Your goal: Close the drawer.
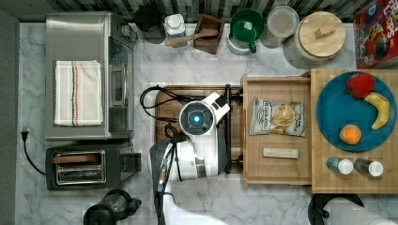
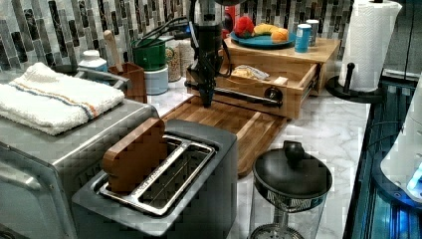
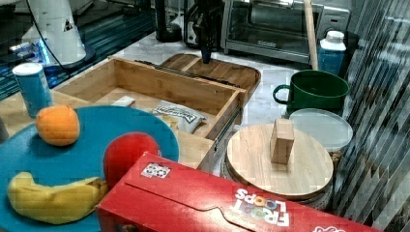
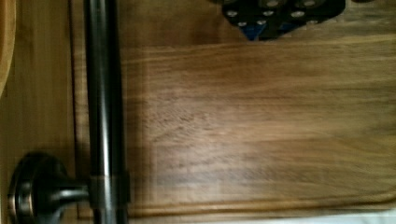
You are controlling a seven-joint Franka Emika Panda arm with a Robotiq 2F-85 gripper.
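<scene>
The light-wood drawer (image 1: 277,166) stands pulled out from under the slab top, toward the top view's left. It holds a chip bag (image 1: 277,117) and a small pale block (image 1: 280,153). Its black bar handle (image 1: 228,131) runs along the front edge. My gripper (image 2: 207,101) points straight down, shut and empty, just in front of the handle (image 2: 239,94) and over the dark brown board (image 2: 244,124). In the wrist view the handle (image 4: 103,93) lies close beside the gripper (image 4: 261,21). In the top view the arm's body covers the gripper.
A blue plate (image 1: 335,112) with fruit and two shakers sits on the slab. Behind stand a green mug (image 1: 246,28), a lidded jar (image 1: 321,35) and a cereal box (image 3: 212,203). Toaster oven (image 1: 84,75), toaster (image 1: 89,164), French press (image 2: 288,189), paper towel roll (image 2: 368,40).
</scene>
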